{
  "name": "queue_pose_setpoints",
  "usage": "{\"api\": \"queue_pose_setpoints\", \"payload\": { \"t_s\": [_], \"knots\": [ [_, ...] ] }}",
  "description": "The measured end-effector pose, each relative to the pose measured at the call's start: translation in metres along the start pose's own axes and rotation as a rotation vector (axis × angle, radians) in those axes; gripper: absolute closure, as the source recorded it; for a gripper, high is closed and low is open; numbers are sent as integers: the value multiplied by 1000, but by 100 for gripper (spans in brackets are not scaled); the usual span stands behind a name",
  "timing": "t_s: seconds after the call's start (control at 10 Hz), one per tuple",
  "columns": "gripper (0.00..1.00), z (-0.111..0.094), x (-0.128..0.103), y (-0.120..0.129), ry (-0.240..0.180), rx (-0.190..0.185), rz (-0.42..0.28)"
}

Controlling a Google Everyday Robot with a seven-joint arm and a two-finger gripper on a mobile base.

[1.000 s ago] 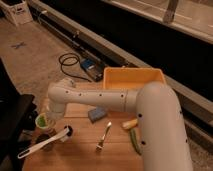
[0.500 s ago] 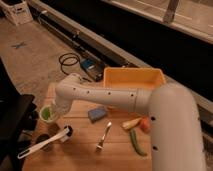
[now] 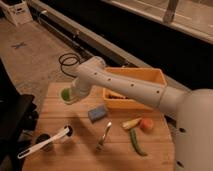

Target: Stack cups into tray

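The hand (image 3: 70, 95) sits at the far end of the long white arm (image 3: 125, 84), over the back corner of the wooden desk (image 3: 80, 157). It is pinched on the light green cup (image 3: 65, 93), though the wrist hides most of the fingers. What has just changed is the cup's place. A second ago it stood lower and further out toward the desk's edge; half a second ago it had started to rise, and now it hangs off the wood, carried with the hand. That shared travel is why I judge the grip to be real and not merely a touch. The yellow tray (image 3: 150, 75) lies beside the hand on the arm's side, near but not yet under the cup. So the pick looks done and the carry about half made; what is left is to swing across the near rim and lower the cup inside. The cream-white cup is not to be found in this view; it may sit within the tray, where something dark shows, but I cannot tell. Below the hand, toward the camera, the blue block (image 3: 97, 113), the metal fork (image 3: 104, 136) and the white scoop (image 3: 42, 145) lie where they were, well clear of the path.
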Motion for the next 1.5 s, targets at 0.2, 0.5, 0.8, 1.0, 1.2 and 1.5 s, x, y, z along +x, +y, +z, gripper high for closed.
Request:
{"api": "queue_pose_setpoints", "payload": {
  "t_s": [0.2, 0.5, 0.8, 1.0, 1.2, 1.5],
  "knots": [
    [94, -57, 38, 10, 71, 10, 42],
    [94, -115, 76, 25, 137, 27, 100],
    [94, -114, 76, 25, 137, 26, 100],
    [94, -112, 74, 24, 135, 25, 96],
    [94, -113, 83, 29, 160, 8, 129],
    [94, -126, 125, 53, 210, -21, 201]
  ]
}}
